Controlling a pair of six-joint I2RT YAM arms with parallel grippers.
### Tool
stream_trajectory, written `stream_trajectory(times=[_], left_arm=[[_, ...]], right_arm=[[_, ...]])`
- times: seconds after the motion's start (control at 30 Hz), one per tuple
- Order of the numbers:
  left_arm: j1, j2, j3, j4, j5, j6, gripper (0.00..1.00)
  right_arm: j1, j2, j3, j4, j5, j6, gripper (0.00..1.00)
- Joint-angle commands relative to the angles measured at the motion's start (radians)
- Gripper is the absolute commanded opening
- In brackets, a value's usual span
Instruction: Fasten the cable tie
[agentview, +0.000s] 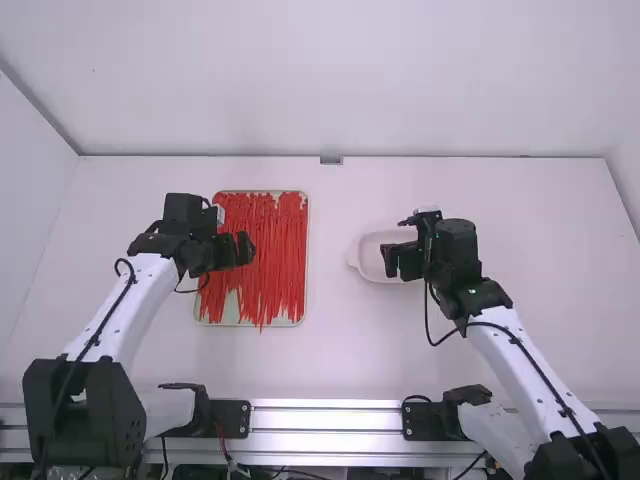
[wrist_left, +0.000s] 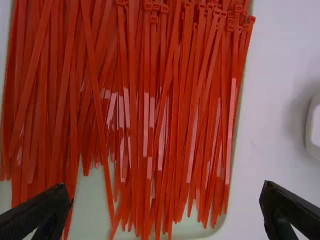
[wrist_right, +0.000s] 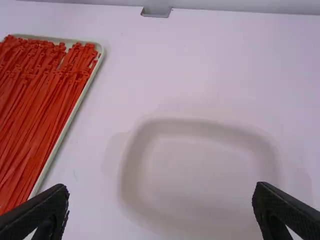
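white table (agentview: 450, 180), level, evenly lit. cable ties (wrist_left: 150, 100) lie in a loose sheaf on the pale tray (wrist_left: 95, 215), heads toward its far rim. left gripper (wrist_left: 162, 200) hovers above the tails, fingers spread wide, nothing held. right gripper (wrist_right: 160, 192) hangs over the white dish (wrist_right: 200, 125), fingers likewise parted and empty. ties judged light, springy and slick; a single strand is best pinched near its tail, where the ends fan apart

The left arm (agentview: 118, 312) and right arm (agentview: 522, 362) have white links and black joints. A thin black cable (agentview: 427, 315) loops beside each. The left hand (agentview: 240, 250) and right hand (agentview: 392, 262) are black.
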Motion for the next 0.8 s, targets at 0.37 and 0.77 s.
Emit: stream_trajectory(times=[0.37, 0.77], left_arm=[[-0.018, 0.085, 0.32, -0.198, -0.073, 0.002, 0.99], [-0.082, 0.376, 0.638, -0.312, -0.124, 0.013, 1.0]], right_arm=[[0.003, 0.006, 0.04, -0.002, -0.004, 0.003, 0.98], [0.002, 0.006, 0.04, -0.005, -0.002, 0.003, 0.98]])
